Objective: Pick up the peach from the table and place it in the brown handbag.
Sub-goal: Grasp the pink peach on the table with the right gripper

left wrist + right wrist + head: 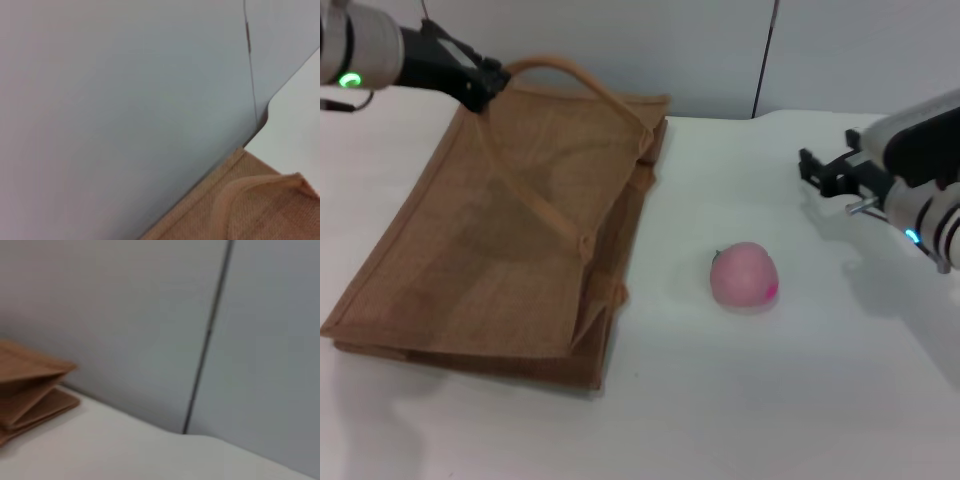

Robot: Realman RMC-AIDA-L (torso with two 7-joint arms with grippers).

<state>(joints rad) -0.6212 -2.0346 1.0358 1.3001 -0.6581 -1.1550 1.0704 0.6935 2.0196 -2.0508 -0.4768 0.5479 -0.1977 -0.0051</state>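
Your left tool (488,85) is clenched on the bag's (490,260) upper handle (560,70), lifting its mouth open. Your right tool (820,170) hangs released above the tabletop (770,400), well apart from the peach (744,276), which lies beside the bag. The pick is not yet begun: bring the right tool down over the peach and close.
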